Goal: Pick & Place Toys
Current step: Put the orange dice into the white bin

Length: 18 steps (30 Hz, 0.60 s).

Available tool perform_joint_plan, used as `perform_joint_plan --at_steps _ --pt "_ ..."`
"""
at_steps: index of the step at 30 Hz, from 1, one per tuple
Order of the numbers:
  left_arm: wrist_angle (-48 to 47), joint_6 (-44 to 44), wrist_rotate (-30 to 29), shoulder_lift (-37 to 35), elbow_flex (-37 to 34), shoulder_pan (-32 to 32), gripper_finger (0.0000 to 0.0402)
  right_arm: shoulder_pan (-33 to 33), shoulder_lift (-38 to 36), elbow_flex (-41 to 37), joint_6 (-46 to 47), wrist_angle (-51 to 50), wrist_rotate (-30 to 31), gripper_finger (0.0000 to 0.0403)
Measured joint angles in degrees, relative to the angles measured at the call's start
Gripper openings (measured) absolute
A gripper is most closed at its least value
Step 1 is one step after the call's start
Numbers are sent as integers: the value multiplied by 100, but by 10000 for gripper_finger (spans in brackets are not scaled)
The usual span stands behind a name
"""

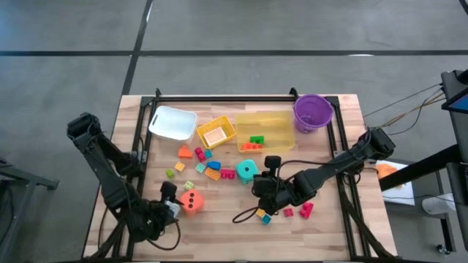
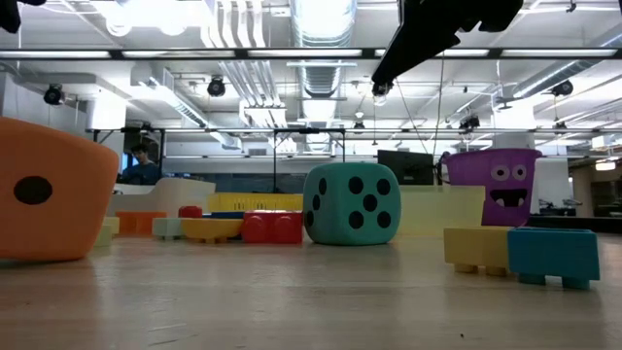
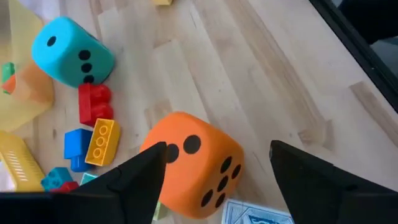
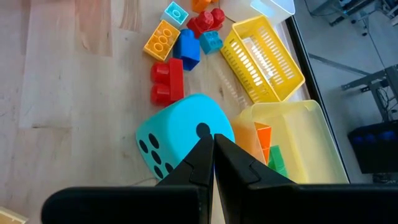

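In the low view we lose most of both arms; only a dark piece hangs in at the top. The left claw (image 3: 214,171) is part open at the orange die (image 3: 193,165), though we cannot tell whether its left finger touches it; the die rests on the worktop (image 1: 219,226). The right claw (image 4: 213,149) is pressed together and empty, just above the teal die (image 4: 180,140). The high view and both wrist views show bricks inside the clear yellow bin (image 4: 311,143); the left wrist view catches a blue-white card box (image 3: 258,213), cut off.
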Motion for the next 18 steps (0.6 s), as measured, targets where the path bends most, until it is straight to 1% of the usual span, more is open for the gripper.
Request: perform_joint_plan --at_steps 3,7,9,11,14,16,18 --pt "-11 33 -123 -5 -2 26 273 0 0 0 -1 0 0 9" --pt "80 12 -754 -5 -217 71 272 0 0 0 -1 0 0 9" --pt "132 84 -878 -5 -380 68 280 0 0 0 -1 2 0 9" --pt "306 184 -874 -5 -616 62 298 0 0 0 -1 0 0 9" --pt "652 286 -888 -3 -935 41 342 0 0 0 -1 0 2 9" --pt "870 588 -935 -1 -1057 -9 374 0 0 0 -1 2 1 9" --pt "1043 786 -1026 -1 -1099 -94 393 0 0 0 -1 1 2 9"
